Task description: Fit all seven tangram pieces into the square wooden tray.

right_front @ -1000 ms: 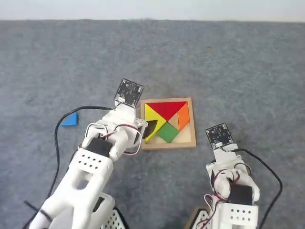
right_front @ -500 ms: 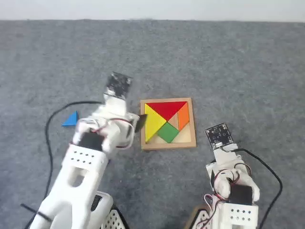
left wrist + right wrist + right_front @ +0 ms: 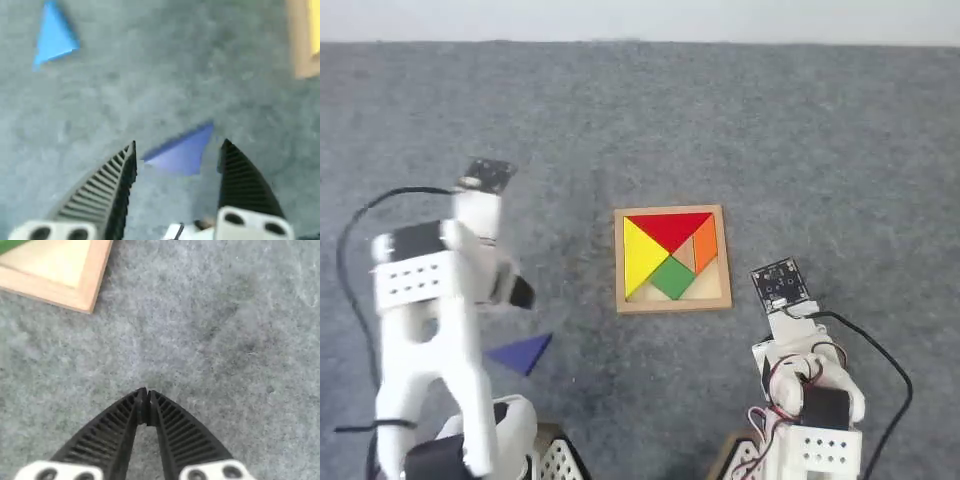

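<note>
The left end effector point(image 3: 178, 145) is being held open above the grey surface point(image 3: 800, 150), with a dark blue triangle point(image 3: 182, 152) lying between its fingers. A light blue triangle point(image 3: 54, 36) is lying farther off. The square wooden tray point(image 3: 672, 305), well apart, is being partly filled by coloured pieces point(image 3: 670, 230). The right end effector point(image 3: 147, 392) is being held closed and empty near the tray.

Square wooden tray point(image 3: 673, 306) sits mid-table. Inside it, one large triangle point(image 3: 640, 255) lies against the left wall and another point(image 3: 670, 228) along the far wall. A square piece point(image 3: 672, 277) sits below where they meet, with a parallelogram point(image 3: 706, 243) to the right. A loose triangle point(image 3: 523, 352) lies on the table near-left of the tray, under the left gripper point(image 3: 178, 144). A second loose triangle point(image 3: 54, 35) lies well apart from it. The right gripper point(image 3: 147, 394) hangs just off the tray's near right corner.
</note>
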Motion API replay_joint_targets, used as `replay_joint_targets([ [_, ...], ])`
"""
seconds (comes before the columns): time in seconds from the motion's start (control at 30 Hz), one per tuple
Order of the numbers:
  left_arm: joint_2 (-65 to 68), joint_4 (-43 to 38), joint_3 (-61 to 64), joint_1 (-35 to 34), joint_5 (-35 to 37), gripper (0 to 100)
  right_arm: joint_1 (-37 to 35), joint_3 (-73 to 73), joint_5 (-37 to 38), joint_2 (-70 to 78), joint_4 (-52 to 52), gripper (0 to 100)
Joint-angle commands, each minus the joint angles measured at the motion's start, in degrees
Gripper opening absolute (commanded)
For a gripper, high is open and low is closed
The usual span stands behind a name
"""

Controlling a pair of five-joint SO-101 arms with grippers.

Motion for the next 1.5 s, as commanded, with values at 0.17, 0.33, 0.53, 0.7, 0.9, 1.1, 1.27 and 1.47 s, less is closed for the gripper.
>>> replay_joint_targets([
  [0.17,1.9,-6.8,-7.5,-17.8,-8.1,25,-0.2,1.0,0.4,-0.9,0.0,0.8],
  [0.33,9.1,-17.7,-8.1,-20.5,-6.9,25,-0.2,1.0,0.4,-0.9,0.0,0.8],
  [0.53,20.7,-18.0,-16.3,-18.0,14.3,29,-0.2,1.0,0.4,-0.9,0.0,0.8],
  [0.7,26.1,-19.1,-19.5,-14.8,23.3,31,-0.2,1.0,0.4,-0.9,0.0,0.8],
  [0.9,30.5,-23.4,-20.0,-8.1,25.8,31,-0.2,1.0,0.4,-0.9,0.0,0.8],
  [1.1,36.1,-28.0,-21.8,-6.8,15.6,31,-0.2,1.0,0.4,-0.9,0.0,0.8],
  [1.27,43.9,-28.8,-27.7,-6.9,2.5,27,-0.1,1.0,0.4,-0.9,0.0,0.8],
  [1.47,49.6,-24.3,-34.3,-9.2,-8.3,27,-0.2,1.0,0.4,-0.9,0.0,0.8],
])
